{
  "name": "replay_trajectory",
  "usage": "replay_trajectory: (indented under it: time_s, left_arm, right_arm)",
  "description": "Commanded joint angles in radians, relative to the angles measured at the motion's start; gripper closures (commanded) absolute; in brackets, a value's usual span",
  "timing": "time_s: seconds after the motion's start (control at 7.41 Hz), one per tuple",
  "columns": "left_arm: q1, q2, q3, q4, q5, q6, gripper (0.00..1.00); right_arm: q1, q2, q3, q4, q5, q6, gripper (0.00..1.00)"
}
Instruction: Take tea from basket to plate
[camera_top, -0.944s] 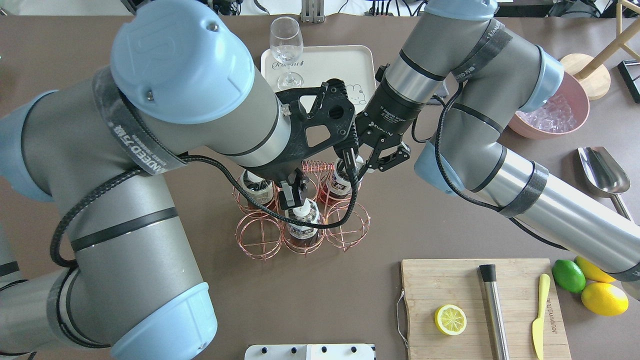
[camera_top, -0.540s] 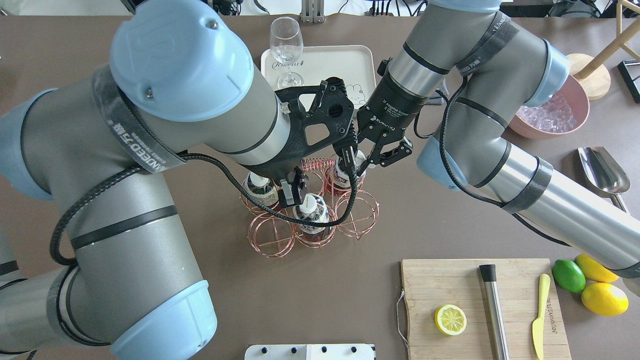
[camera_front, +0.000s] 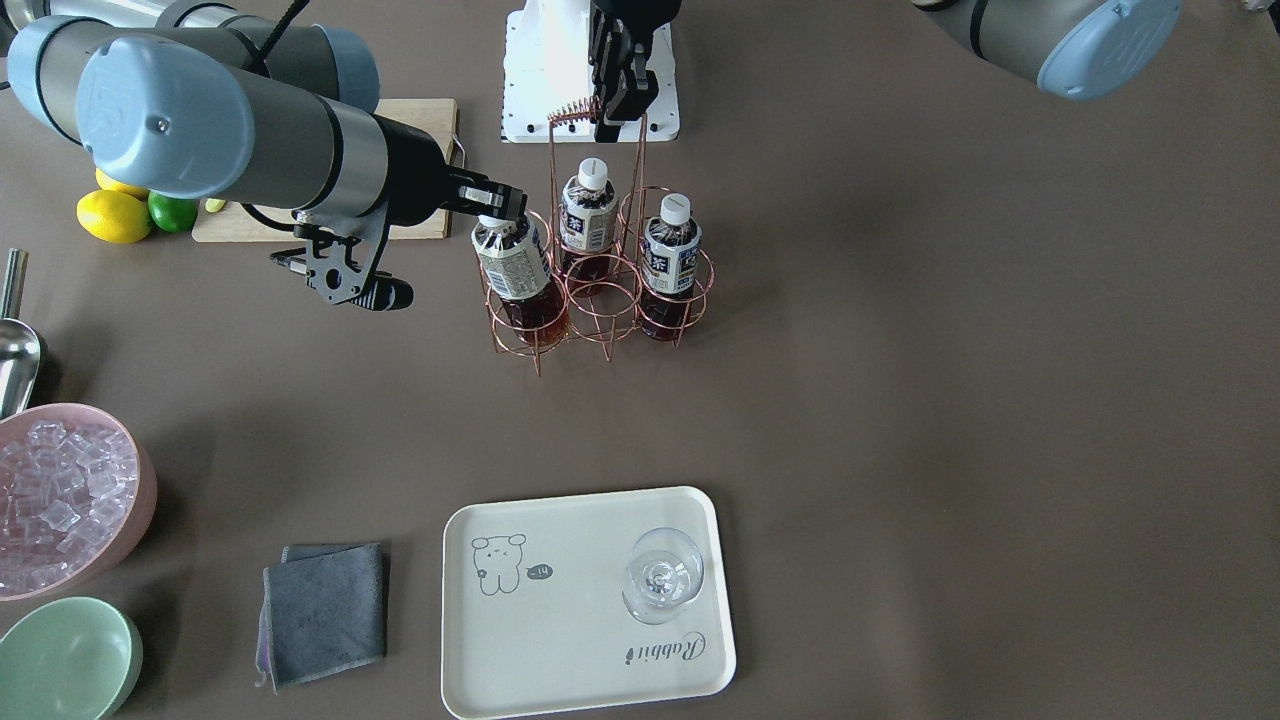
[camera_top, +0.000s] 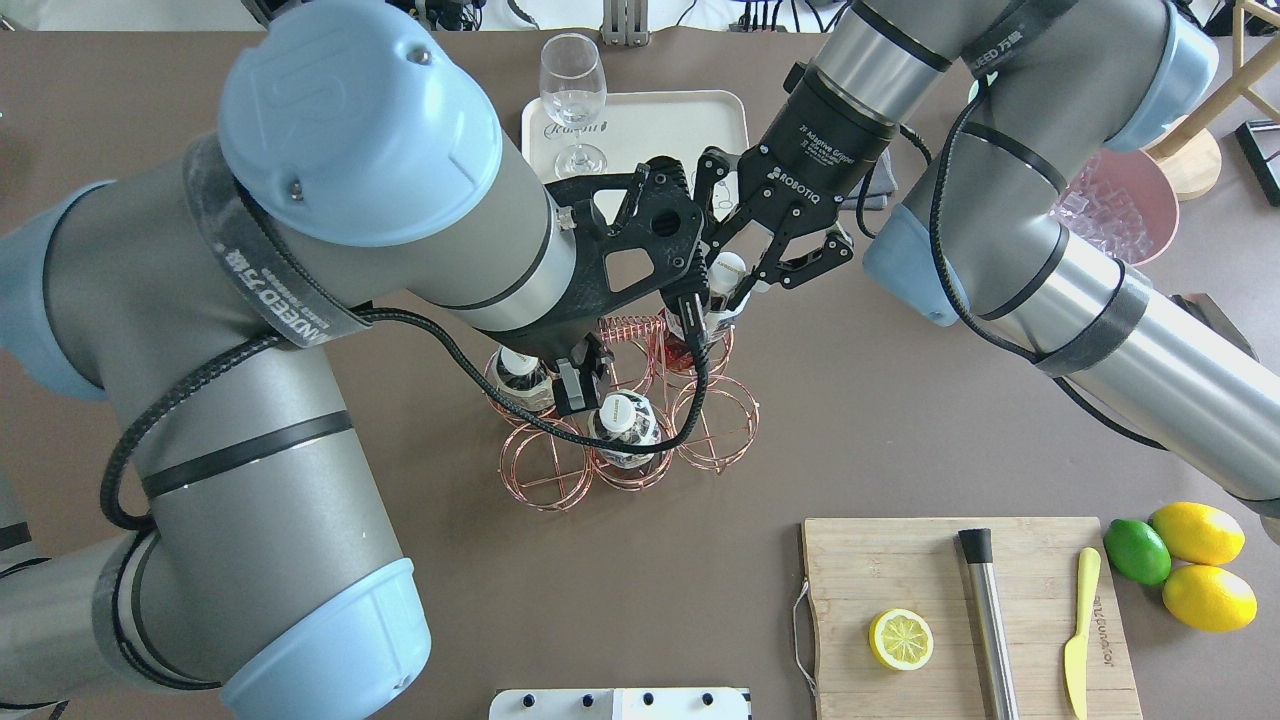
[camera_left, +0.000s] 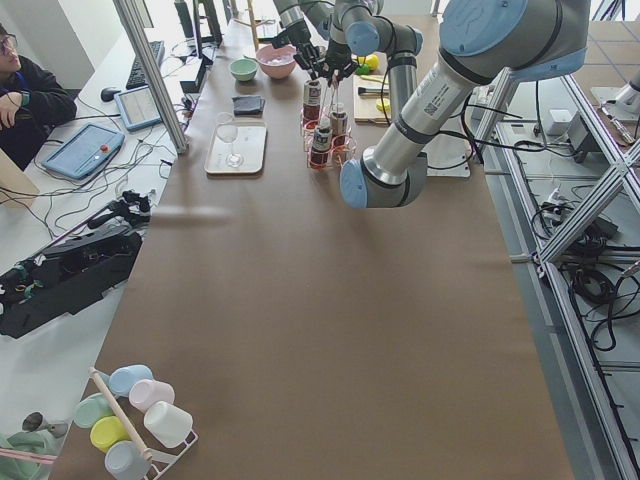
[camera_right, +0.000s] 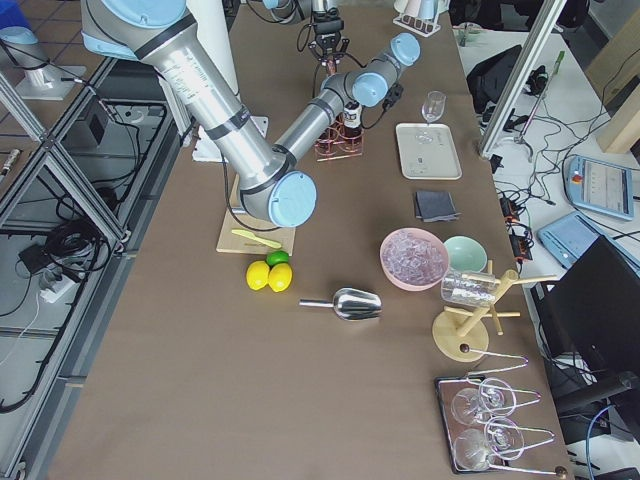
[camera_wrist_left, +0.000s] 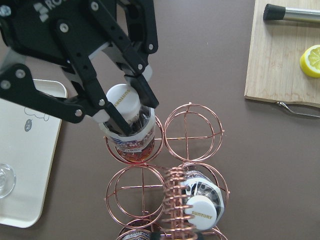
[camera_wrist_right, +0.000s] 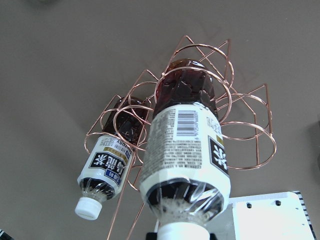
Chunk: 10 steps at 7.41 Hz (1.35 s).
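Fingers of the right gripper (camera_front: 497, 205) are closed on the white cap and neck of the tea (camera_front: 512, 265), reaching in from beyond the basket's right end. This bottle sits in a corner slot of the basket (camera_front: 600, 300) — the plate-side corner at the robot's right. It leans with its cap tipped outward from the basket's handle (camera_wrist_left: 175, 200), while its dark lower part is inside the copper rings. The left gripper (camera_front: 612, 95) is directly above the basket, pinched shut on the coiled top of that tall wire handle. A second bottle (camera_front: 587, 220) stands upright in the middle slot of the basket's robot-side row, and a third bottle (camera_front: 670, 255) in the plate-side corner at the left end. The plate (camera_front: 590, 520) lies well apart from the basket — on the side away from the robot — with a wine glass (camera_front: 662, 577) standing on it.
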Motion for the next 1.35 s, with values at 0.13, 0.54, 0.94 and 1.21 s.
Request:
replay_trajectory:
  time_s: [0.13,0.54,0.94,1.21]
  left_arm:
    - [-0.015,0.013,0.003,-0.018,-0.001,0.005,1.00]
    - [-0.027,0.019,0.006,-0.026,-0.001,0.005,1.00]
    - [-0.093,0.010,0.002,-0.017,-0.004,0.006,1.00]
    - [-0.147,0.007,-0.017,0.005,-0.048,0.014,1.00]
  right_arm:
    - [0.102,0.039,0.009,-0.041,0.118,0.002,1.00]
    - [0.150,0.109,-0.063,-0.069,0.131,0.002,1.00]
    - [0.194,0.195,-0.279,-0.060,0.118,-0.059,1.00]
    - [0.225,0.233,-0.421,-0.060,0.094,-0.167,1.00]
